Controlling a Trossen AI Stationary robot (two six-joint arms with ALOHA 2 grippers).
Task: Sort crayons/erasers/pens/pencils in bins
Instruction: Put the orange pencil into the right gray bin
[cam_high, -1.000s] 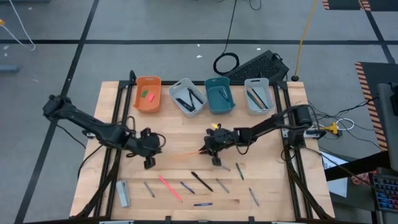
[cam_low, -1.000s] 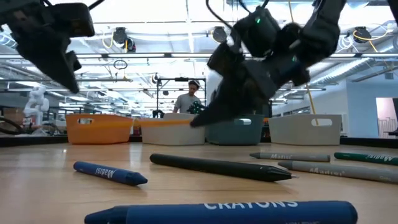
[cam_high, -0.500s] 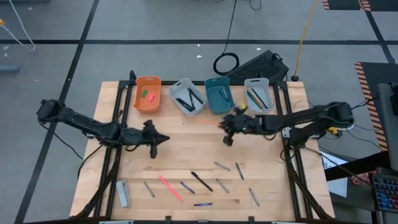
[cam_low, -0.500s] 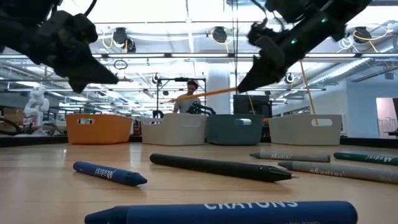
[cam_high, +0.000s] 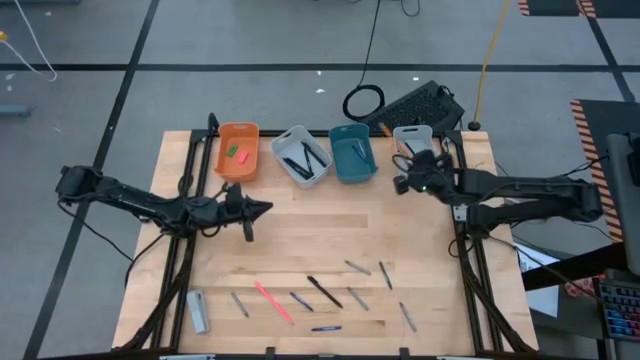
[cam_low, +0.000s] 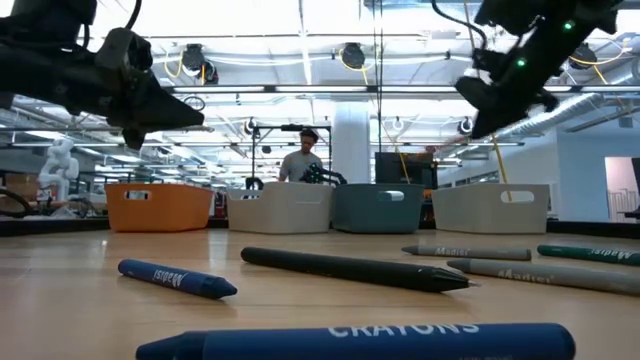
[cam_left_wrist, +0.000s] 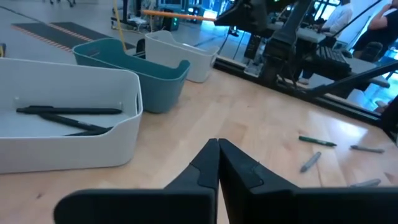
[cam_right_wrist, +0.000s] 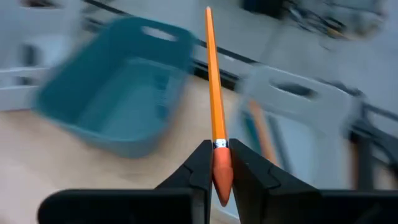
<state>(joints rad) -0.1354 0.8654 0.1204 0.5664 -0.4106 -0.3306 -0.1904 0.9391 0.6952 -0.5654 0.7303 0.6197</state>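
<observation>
Table (cam_high: 420, 250): wooden top; the four bins stand in a row along its far edge, and loose sticks lie scattered near its front edge.
Bins: counted from the orange bin (cam_high: 238, 152), the row runs pale bin (cam_high: 302, 156) with dark pens, then teal bin (cam_high: 352, 153), then a second pale bin (cam_high: 414, 141) farthest off.
Right gripper (cam_right_wrist: 217, 163): fingers pinching an orange pencil (cam_right_wrist: 214, 87) near its eraser end; held above the table at the second pale bin, the far end of the row from the orange bin.
Left gripper (cam_left_wrist: 217, 149): fingers pressed together, holding nothing; hovers over bare wood just in front of the orange bin, waiting.
Erasers: green eraser (cam_high: 231, 151) and pink-red eraser (cam_high: 240, 156) already lie inside the orange bin.
Loose sticks: a pink stick (cam_high: 272, 301), a black pen (cam_high: 324, 291) and several grey ones, well apart from the orange bin.
Step in hand: by my reading, carrying the pencil to its bin.
Next move: it likely needs the pencil lined up along the second pale bin, lowered inside, then released.
</observation>
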